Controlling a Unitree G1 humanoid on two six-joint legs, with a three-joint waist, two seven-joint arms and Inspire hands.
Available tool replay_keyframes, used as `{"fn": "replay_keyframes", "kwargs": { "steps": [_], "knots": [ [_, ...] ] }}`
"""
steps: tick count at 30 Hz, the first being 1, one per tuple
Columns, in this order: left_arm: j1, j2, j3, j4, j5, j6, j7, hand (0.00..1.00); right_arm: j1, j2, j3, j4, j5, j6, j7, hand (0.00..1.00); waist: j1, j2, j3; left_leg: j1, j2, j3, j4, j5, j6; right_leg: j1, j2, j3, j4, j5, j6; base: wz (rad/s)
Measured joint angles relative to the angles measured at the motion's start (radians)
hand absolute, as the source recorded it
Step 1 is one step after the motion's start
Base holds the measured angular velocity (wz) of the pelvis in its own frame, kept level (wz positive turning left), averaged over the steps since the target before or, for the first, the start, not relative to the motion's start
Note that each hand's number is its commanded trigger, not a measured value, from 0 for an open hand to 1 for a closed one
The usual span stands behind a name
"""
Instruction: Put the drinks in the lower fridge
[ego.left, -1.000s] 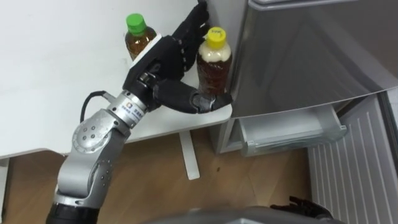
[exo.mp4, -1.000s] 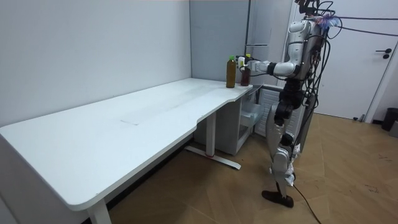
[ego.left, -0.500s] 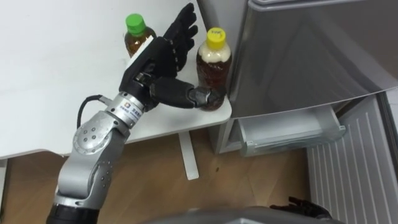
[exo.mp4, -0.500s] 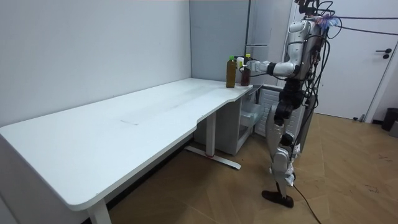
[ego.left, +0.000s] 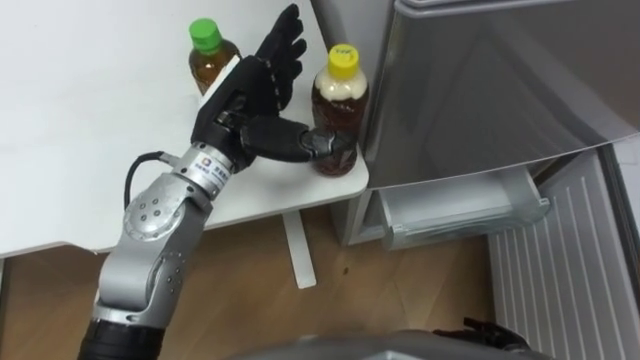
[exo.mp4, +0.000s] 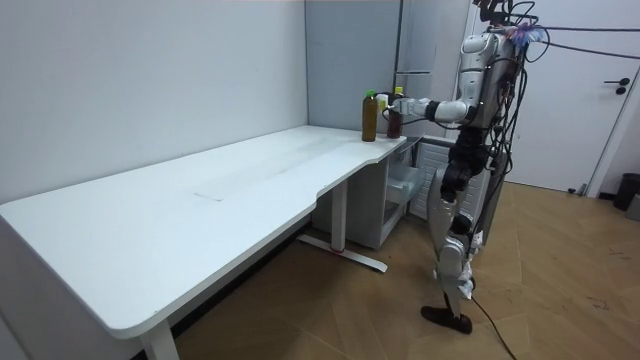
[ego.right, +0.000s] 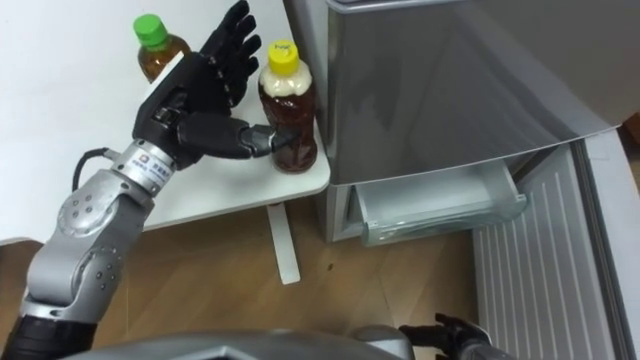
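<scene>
The robot stands on the wood floor (exo.mp4: 560, 300) at the far end of a long white counter (ego.left: 80, 120), in the upper right of the room view, with a grey wall (exo.mp4: 150, 80) behind the counter and a white door (exo.mp4: 618, 100) at the right edge. In the eye views, its left hand (ego.left: 250, 95) is at the top centre, fingers straight and spread. Its thumb lies across the lower front of the yellow-capped tea bottle (ego.left: 338, 105), which stands upright at the counter's corner, just beside the grey fridge (ego.left: 480, 90). A green-capped tea bottle (ego.left: 207, 60) stands behind the hand, upper left. Below the fridge's door a pale tray (ego.left: 465, 215) juts out. The right hand (ego.right: 447, 334) sits at the bottom edge, and I cannot tell how its fingers are set.
</scene>
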Motion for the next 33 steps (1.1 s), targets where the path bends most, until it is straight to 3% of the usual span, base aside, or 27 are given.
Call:
{"fn": "replay_keyframes", "kwargs": {
  "steps": [6,28,29,30,31,32,33],
  "knots": [
    [-0.019,-0.009,-0.001,0.005,0.000,0.003,-0.004,0.00,0.004,0.005,0.000,-0.017,0.000,0.000,-0.013,0.00,-0.019,0.002,0.0009,0.000,0.000,0.004,0.000,0.000,0.000,-0.001,0.000,0.003,0.000,0.000,0.000,-0.01],
    [-0.054,-0.013,-0.057,0.005,0.000,0.004,-0.066,0.00,0.005,-0.004,0.039,-0.034,-0.006,-0.013,-0.013,0.00,-0.023,0.010,-0.0028,-0.014,0.001,0.024,0.000,0.000,0.000,-0.019,0.003,0.022,0.004,0.002,-0.001,-0.01],
    [-0.054,-0.014,-0.060,0.005,0.000,0.004,-0.069,0.18,0.006,-0.005,0.040,-0.036,-0.006,-0.013,-0.012,0.00,-0.024,0.011,-0.0025,-0.014,0.001,0.025,0.000,0.000,0.000,-0.019,0.003,0.022,0.005,0.002,-0.001,0.00],
    [-0.054,-0.014,-0.063,0.006,0.001,0.004,-0.069,0.55,0.006,-0.005,0.040,-0.037,-0.006,-0.012,-0.012,0.00,-0.024,0.012,-0.0021,-0.013,0.001,0.026,0.000,0.000,0.000,-0.019,0.003,0.023,0.005,0.002,-0.001,0.00],
    [-0.054,-0.014,-0.065,0.007,0.001,0.004,-0.069,0.68,0.006,-0.005,0.040,-0.037,-0.006,-0.012,-0.012,0.00,-0.024,0.012,-0.0017,-0.013,0.001,0.026,0.000,0.000,0.000,-0.019,0.003,0.023,0.005,0.002,-0.001,0.00],
    [-0.054,-0.015,-0.066,0.011,0.001,0.004,-0.069,1.00,0.006,-0.006,0.039,-0.037,-0.007,-0.012,-0.012,0.00,-0.024,0.014,-0.0008,-0.013,0.001,0.027,0.000,0.000,0.000,-0.019,0.003,0.023,0.006,0.002,-0.001,0.00],
    [-0.054,-0.016,-0.067,0.017,0.001,0.004,-0.069,1.00,0.007,-0.006,0.039,-0.038,-0.007,-0.012,-0.012,0.00,-0.024,0.015,0.0000,-0.013,0.001,0.027,0.000,0.000,0.000,-0.019,0.003,0.023,0.007,0.002,-0.001,0.00]
  ]
}}
